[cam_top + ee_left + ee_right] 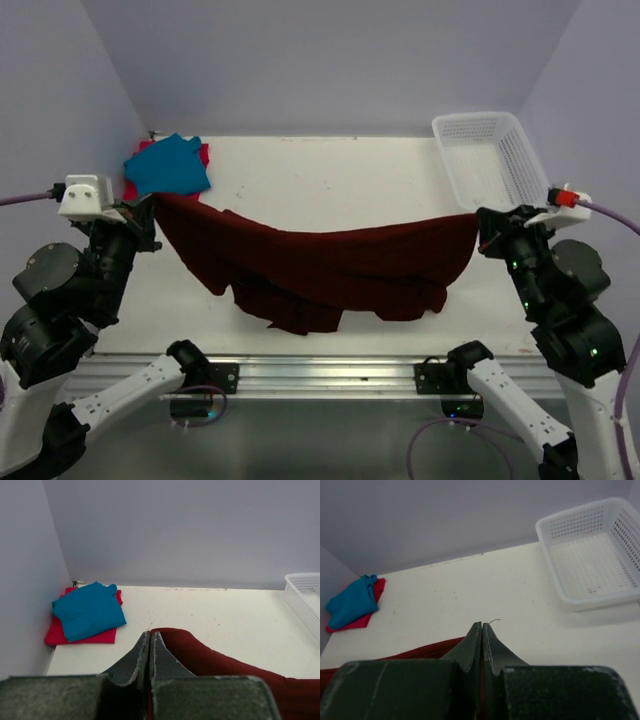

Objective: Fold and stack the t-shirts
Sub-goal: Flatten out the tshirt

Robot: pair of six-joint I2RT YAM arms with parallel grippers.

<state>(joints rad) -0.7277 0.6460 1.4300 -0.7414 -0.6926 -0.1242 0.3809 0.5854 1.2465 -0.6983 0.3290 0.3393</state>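
- The dark maroon t-shirt [320, 265] hangs across the middle of the top view, slung between the two arms like a hammock. Its upper edge sags in a curve and its lower folds lie bunched on the table [320, 185] at lower centre
- The left gripper [150, 205], at the left edge, has its jaws pressed together on one end of that upper edge; in its own wrist view the maroon cloth runs out from between the closed fingers
- The right gripper [482, 222], at the right edge, is clamped the same way on the other end, with the fingers meeting and the cloth trailing off to the lower left of its wrist view
- From where I stand, holding the two ends wide apart looks meant to spread the shirt open so it can be laid flat for folding, though the sag suggests it is not taut yet
- The teal blue t-shirt [168, 165] lies folded on top of the red-pink t-shirt [102, 636] in the upper left corner, by the walls; that seems to be the stack the maroon one will join
- The white basket [475, 117] sits at upper right, just behind the right gripper
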